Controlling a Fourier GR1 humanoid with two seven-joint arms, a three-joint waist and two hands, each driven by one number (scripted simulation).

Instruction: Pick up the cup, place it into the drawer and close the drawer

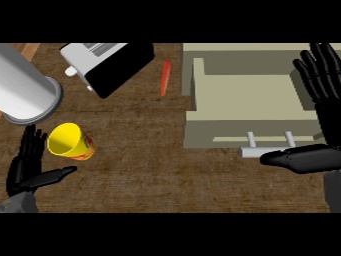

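A yellow plastic cup with a red-patterned side [71,141] stood upright on the dark wooden counter [151,175], its open mouth turned up. The robot's left hand [27,170] stood just beside it at the lower left, fingers straight and thumb spread out below the cup; whether the fingers touched the cup's rim could not be told, and nothing was curled round it.

To the right, the beige open drawer [239,95] was pulled out from its cabinet, with a pale grey bar handle [265,150] at its front. The right hand [328,110] stretched along the drawer's right side, fingers straight and pointing away, thumb reaching across toward the handle's right end. It held nothing.

A large grey metal cylinder [18,87] lay at the upper left, near the cup. Beside it sat a white and black toaster-like box [110,62], and a thin orange carrot [165,77] lay between that box and the drawer.
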